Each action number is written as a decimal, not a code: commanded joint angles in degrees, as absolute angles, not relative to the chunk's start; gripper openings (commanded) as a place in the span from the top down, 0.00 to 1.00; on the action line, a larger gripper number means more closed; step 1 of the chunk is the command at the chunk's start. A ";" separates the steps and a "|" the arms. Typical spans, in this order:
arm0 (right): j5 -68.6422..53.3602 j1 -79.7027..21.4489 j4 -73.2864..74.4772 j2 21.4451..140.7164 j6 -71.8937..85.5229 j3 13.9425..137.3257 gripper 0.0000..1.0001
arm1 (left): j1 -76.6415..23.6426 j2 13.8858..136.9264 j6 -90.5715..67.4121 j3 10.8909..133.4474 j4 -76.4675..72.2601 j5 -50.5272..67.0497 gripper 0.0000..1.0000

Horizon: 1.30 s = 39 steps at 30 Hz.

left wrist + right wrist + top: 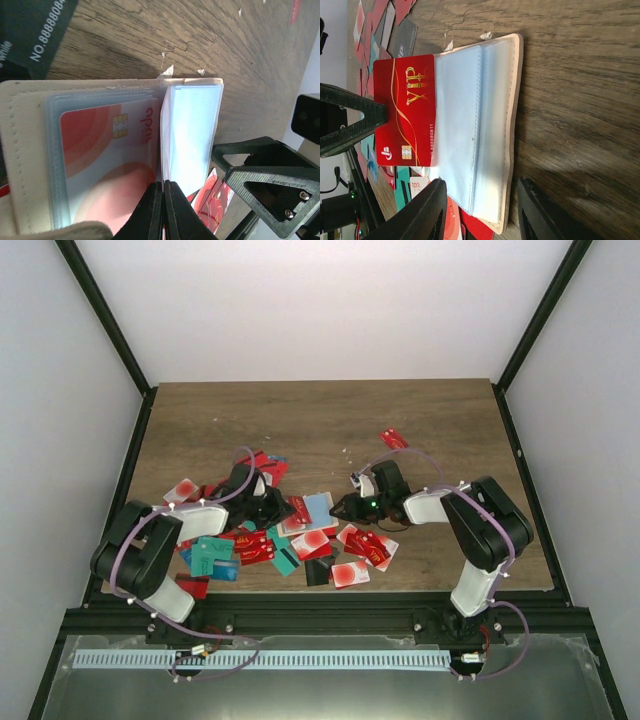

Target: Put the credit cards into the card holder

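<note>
The card holder (318,508) lies open on the table, beige outside (514,100) with light blue sleeves (192,135). A white-and-red card (105,160) sits in one sleeve. A red VIP credit card (405,110) is partly inside another sleeve, its left half sticking out. My left gripper (163,200) is shut on that card's outer edge (283,508). My right gripper (482,210) is open, and its fingers straddle the holder's near end without touching it (345,506). More credit cards (240,550) lie scattered round both grippers.
A heap of red, teal and black cards (365,548) lies under and in front of the left gripper. One red card (394,438) lies alone farther back. A black card (30,30) lies beside the holder. The two grippers are very close together.
</note>
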<state>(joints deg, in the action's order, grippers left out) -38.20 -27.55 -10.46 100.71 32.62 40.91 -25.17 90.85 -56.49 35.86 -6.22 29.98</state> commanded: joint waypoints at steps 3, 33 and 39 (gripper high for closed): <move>-37.24 -27.42 -8.86 103.24 32.77 40.69 0.59 | -25.26 89.38 -57.80 34.51 -3.14 27.40 0.96; -37.97 -27.43 -9.33 103.80 33.31 42.15 0.59 | -25.79 96.26 -55.63 35.52 -6.85 37.68 0.96; -37.97 -27.45 -8.91 104.08 33.01 43.23 0.59 | -25.64 95.70 -53.15 36.58 -3.63 36.65 0.96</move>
